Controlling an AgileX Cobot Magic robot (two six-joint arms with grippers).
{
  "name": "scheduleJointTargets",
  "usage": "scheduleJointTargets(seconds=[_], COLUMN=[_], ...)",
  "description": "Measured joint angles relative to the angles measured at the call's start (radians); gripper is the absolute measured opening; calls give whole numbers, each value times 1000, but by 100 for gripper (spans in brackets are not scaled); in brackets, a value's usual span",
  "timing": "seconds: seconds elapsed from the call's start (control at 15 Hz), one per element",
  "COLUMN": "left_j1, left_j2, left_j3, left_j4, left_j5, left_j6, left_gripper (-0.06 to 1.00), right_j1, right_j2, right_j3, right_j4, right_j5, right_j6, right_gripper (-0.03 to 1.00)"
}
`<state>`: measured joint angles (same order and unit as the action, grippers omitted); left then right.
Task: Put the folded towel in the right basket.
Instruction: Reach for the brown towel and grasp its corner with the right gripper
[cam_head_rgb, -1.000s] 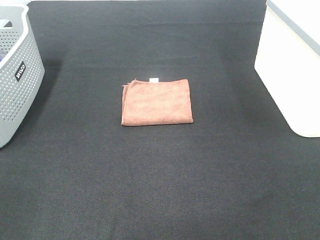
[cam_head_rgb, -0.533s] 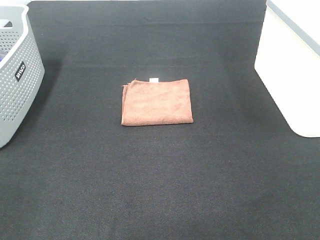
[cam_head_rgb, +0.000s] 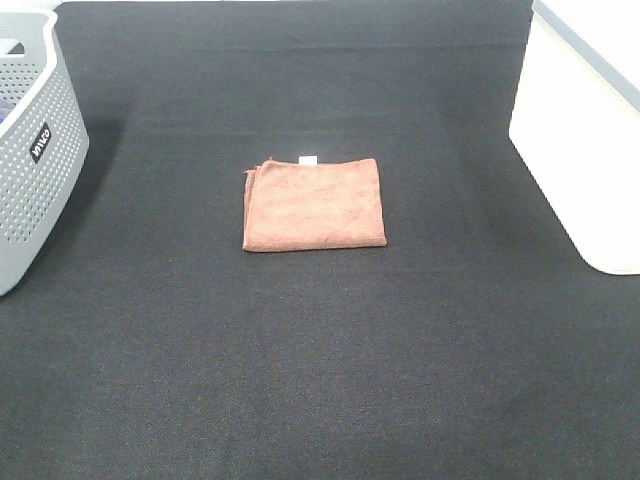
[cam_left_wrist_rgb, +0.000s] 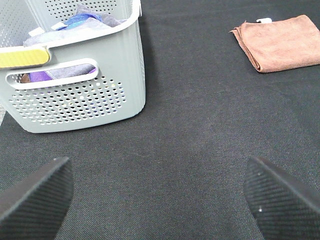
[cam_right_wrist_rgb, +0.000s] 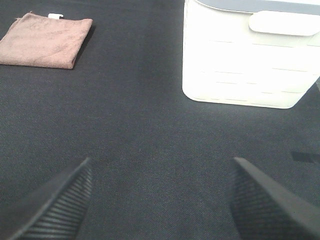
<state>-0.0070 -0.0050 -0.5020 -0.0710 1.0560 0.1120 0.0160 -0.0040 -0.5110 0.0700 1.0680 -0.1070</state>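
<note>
So nothing's been grabbed yet. The folded towel (cam_head_rgb: 314, 204) is lying flat on the black mat (cam_head_rgb: 320, 380), roughly dead centre of the high view, with its little white tag (cam_head_rgb: 310, 159) on the 12 o'clock edge. The white right basket (cam_head_rgb: 575, 150) sits off at about 2 o'clock from the towel, well apart from it, and the grey left basket (cam_head_rgb: 35, 150), which already has some clothes in it, is out at 9 o'clock. Neither arm shows up in the high view at all. Going by the wrist cams, the left gripper (cam_left_wrist_rgb: 157, 192) and the right gripper (cam_right_wrist_rgb: 160, 200) both have their jaws spread wide with nothing between them, just hovering over bare mat. My guess is the right arm takes this one since it's the one near the white basket. Stuff that could go sideways: if the jaws only pinch the top layer, the towel will probably flop open on the lift and it's not a folded towel anymore. Come down too hard and the tips could bite the mat along with it. The white basket's wall also looks pretty tall, so a low carry could snag a dangling corner on the rim and leave it draped over the edge. And obviously, don't dump it in the grey one.
</note>
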Motion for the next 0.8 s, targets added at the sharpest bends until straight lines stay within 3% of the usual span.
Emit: scheduleJointTargets(seconds=[0.8], left_j1=[0], left_j2=[0], left_j3=[0], left_j4=[0], left_j5=[0], left_j6=[0], left_gripper=[88], right_j1=[0], right_j2=[0], right_j3=[0], right_j4=[0], right_j5=[0], right_j6=[0], right_gripper=[71])
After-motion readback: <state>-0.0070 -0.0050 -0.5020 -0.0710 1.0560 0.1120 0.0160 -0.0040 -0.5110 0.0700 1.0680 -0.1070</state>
